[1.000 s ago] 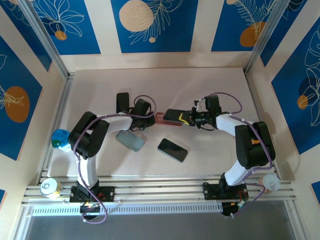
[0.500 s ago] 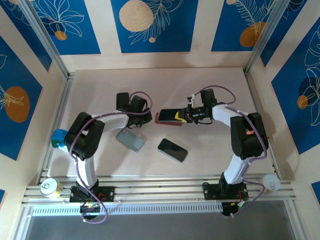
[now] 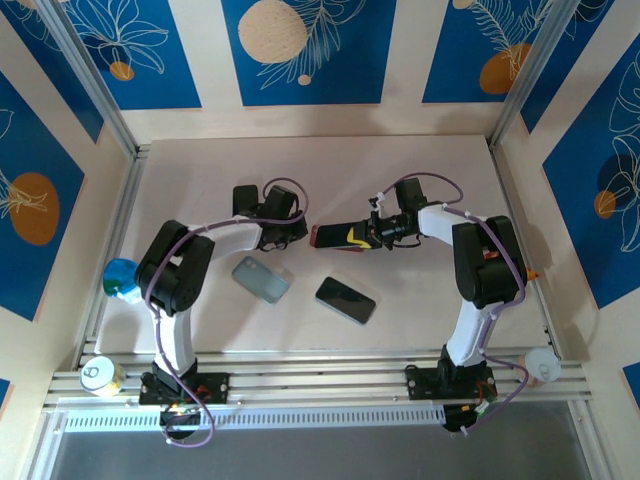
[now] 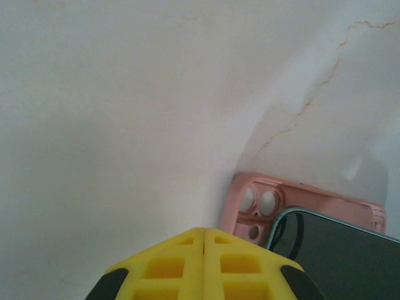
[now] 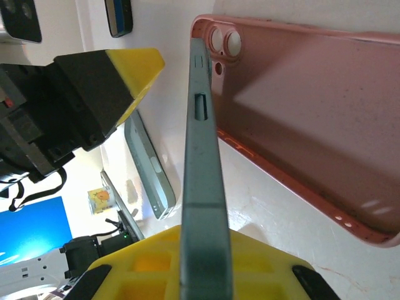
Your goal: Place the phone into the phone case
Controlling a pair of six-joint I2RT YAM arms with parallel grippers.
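The phone has a teal-grey rim and is held tilted, with my right gripper shut on its lower end. It tilts over the open pink phone case, which lies flat on the table, camera holes toward my left gripper. From above, the phone is a broad dark rectangle in the right gripper, with the case's end sticking out to the left. My left gripper is shut and empty, its yellow fingertips right beside the case's camera end. The phone's dark screen faces up.
A grey-blue phone and a black phone lie in front of the grippers. Another black phone lies behind the left wrist. A blue ball sits at the left rail, a can and a white cup near the front rail.
The right gripper has shifted slightly left, keeping the phone tilted over the case. The left wrist has shifted slightly back, its tip staying at the case's end.
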